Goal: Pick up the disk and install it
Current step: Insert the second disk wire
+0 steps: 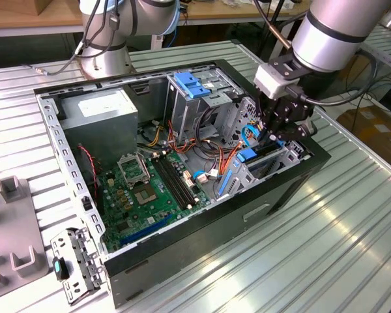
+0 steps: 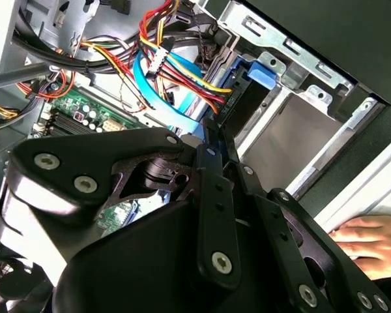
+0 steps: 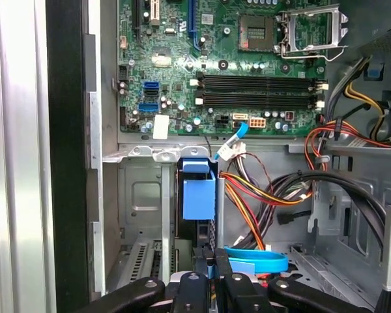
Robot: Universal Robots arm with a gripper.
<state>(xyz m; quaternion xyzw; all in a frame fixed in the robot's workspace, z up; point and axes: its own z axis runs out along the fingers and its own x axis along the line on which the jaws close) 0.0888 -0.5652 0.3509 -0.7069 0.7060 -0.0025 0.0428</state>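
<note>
Disk (image 1: 264,156) sits edge-up in drive bay at 3 o'clock of open PC case (image 1: 215,215), blue bracket showing. Hand (image 1: 278,134) directly above it; fingers look together, can't tell if gripping.

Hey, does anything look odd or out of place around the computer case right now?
Yes: a person's hand rests by the case's edge in the second wrist view, close to the gripper, which is down in the drive cage. Nothing looks spilled or broken.

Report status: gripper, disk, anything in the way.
Gripper down at the drive bay. Disk in the bay, blue carrier showing. Cable bundle right beside it; a person's hand by the case.
</note>
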